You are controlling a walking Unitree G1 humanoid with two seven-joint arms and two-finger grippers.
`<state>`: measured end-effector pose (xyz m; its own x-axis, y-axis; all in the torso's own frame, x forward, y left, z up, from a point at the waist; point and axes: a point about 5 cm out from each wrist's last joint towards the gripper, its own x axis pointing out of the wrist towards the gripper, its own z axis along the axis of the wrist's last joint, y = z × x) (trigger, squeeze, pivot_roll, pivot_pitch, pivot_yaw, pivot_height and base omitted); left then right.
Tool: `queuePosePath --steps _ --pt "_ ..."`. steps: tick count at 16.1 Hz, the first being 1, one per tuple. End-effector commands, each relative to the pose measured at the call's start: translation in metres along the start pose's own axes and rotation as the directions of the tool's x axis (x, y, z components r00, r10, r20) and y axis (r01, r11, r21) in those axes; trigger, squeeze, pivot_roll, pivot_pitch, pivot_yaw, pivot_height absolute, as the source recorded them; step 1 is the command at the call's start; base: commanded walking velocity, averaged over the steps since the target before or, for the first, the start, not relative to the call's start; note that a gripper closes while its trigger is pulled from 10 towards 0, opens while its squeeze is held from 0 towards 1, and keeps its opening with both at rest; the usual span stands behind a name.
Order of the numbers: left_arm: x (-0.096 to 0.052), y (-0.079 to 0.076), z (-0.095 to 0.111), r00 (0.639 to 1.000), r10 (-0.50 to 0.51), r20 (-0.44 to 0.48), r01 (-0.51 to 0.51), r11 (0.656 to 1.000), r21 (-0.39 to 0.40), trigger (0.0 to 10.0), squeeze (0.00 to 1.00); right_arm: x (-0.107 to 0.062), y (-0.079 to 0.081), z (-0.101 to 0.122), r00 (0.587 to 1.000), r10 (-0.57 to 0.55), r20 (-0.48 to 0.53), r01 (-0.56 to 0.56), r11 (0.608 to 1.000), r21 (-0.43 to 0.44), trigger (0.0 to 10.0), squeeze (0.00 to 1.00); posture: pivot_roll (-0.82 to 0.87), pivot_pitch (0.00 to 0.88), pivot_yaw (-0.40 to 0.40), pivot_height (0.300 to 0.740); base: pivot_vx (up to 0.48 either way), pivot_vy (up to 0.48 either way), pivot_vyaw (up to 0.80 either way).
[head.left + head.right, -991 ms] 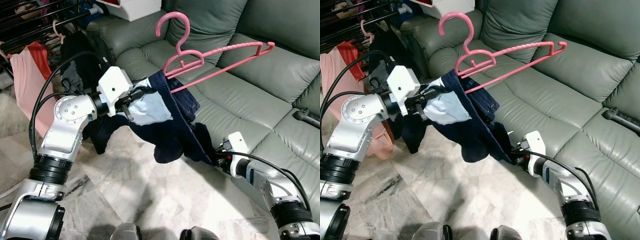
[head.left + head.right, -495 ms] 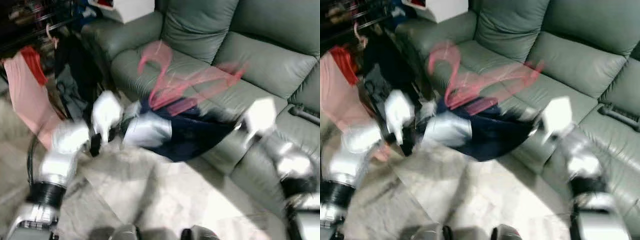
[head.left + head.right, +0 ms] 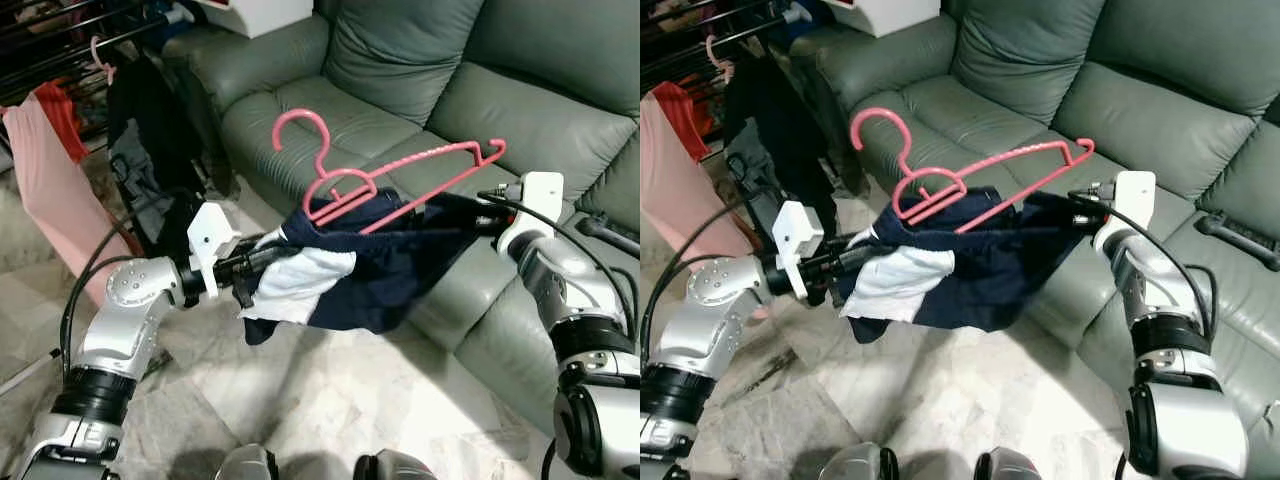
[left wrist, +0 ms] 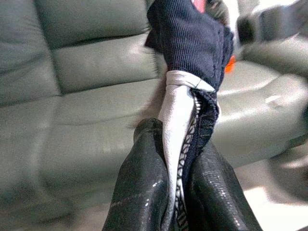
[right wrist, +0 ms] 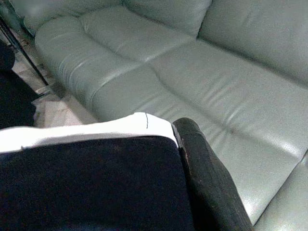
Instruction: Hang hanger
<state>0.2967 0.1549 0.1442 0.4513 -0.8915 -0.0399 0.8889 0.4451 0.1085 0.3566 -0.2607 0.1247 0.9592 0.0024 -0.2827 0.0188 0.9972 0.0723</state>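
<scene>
Left end effector (image 3: pixel 243 281): clamped on navy garment (image 3: pixel 385 262).
Right end effector (image 3: pixel 468 217): clamped on same garment.
Pink hanger (image 3: pixel 385 186): one, inside garment.

Grey-green sofa (image 3: pixel 420 60) behind; pink garment (image 3: pixel 45 180) on rack (image 3: pixel 60 45) far left; marble floor (image 3: pixel 330 400).

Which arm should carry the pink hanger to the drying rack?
Probably left. The left gripper already grips the navy garment on the pink hanger, nearest the drying rack; the right gripper holds the sofa-side end.
</scene>
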Motion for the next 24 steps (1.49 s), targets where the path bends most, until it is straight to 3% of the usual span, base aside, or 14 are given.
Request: queuePosePath --steps 1,3,5,6,8,10,11,18,20,22,24 --pt "-0.036 0.014 0.007 0.997 0.078 0.012 -0.078 0.997 -0.014 0.0 0.00 -0.017 -0.056 0.004 0.962 -0.274 -0.009 0.274 0.956 0.109 10.0 0.00 -0.03 0.069 0.021 0.740 0.000 0.000 0.00" --pt "-0.038 0.003 -0.011 0.993 -0.019 -0.118 0.024 0.999 0.038 0.0 0.00 -0.012 -0.054 0.020 0.968 -0.247 0.039 0.236 0.955 0.179 10.0 0.00 -0.03 0.070 0.019 0.740 0.000 0.000 0.00" --pt "-0.042 0.005 -0.023 0.985 -0.022 -0.171 0.031 0.998 0.054 0.0 0.00 -0.010 -0.048 0.040 0.969 -0.199 0.149 0.162 0.960 0.229 10.0 0.00 -0.03 0.070 0.019 0.740 0.000 0.000 0.00" --pt "-0.043 0.008 -0.029 0.983 0.002 -0.185 0.005 0.999 0.040 0.0 0.00 -0.012 -0.045 0.054 0.956 -0.163 0.244 0.107 0.968 0.229 10.0 0.00 -0.04 0.066 0.018 0.740 0.000 0.000 0.00" --pt "-0.042 0.010 -0.034 0.980 0.028 -0.199 -0.019 0.999 0.048 0.0 0.00 -0.013 -0.043 0.062 0.943 -0.119 0.310 0.042 0.969 0.244 10.0 0.00 -0.04 0.066 0.018 0.740 0.000 0.000 0.00" --pt "-0.041 0.016 -0.038 0.980 0.114 -0.165 -0.116 0.993 -0.004 0.0 0.00 -0.018 -0.037 0.071 0.914 -0.038 0.404 -0.041 0.982 0.183 10.0 0.00 -0.05 0.067 0.020 0.740 0.000 0.000 0.00" --pt "-0.040 0.012 -0.042 0.979 0.073 -0.189 -0.067 0.997 0.041 0.0 0.00 -0.019 -0.037 0.073 0.907 -0.035 0.419 -0.055 0.978 0.200 10.0 0.00 -0.06 0.070 0.023 0.740 0.000 0.000 0.00" --pt "-0.040 0.001 -0.048 0.977 -0.045 -0.209 0.064 0.994 0.087 0.0 0.00 -0.017 -0.040 0.093 0.899 -0.051 0.435 -0.031 0.983 0.180 10.0 0.00 -0.06 0.070 0.023 0.740 0.000 0.000 0.00" --pt "-0.041 -0.001 -0.052 0.964 -0.069 -0.258 0.105 0.986 0.129 0.0 0.00 -0.015 -0.041 0.090 0.906 -0.065 0.419 -0.013 0.983 0.181 10.0 0.00 -0.06 0.071 0.022 0.740 0.000 0.000 0.00" --pt "-0.040 0.003 -0.061 0.940 -0.034 -0.338 0.104 0.976 0.191 0.0 0.00 -0.013 -0.037 0.091 0.905 -0.057 0.422 -0.025 0.982 0.186 10.0 0.00 -0.06 0.071 0.022 0.740 0.000 0.000 0.00" --pt "-0.040 0.011 -0.074 0.895 0.056 -0.442 0.057 0.970 0.238 0.0 0.00 -0.011 -0.031 0.091 0.903 -0.041 0.427 -0.045 0.981 0.188 10.0 0.00 -0.06 0.071 0.025 0.740 0.000 0.000 0.00"
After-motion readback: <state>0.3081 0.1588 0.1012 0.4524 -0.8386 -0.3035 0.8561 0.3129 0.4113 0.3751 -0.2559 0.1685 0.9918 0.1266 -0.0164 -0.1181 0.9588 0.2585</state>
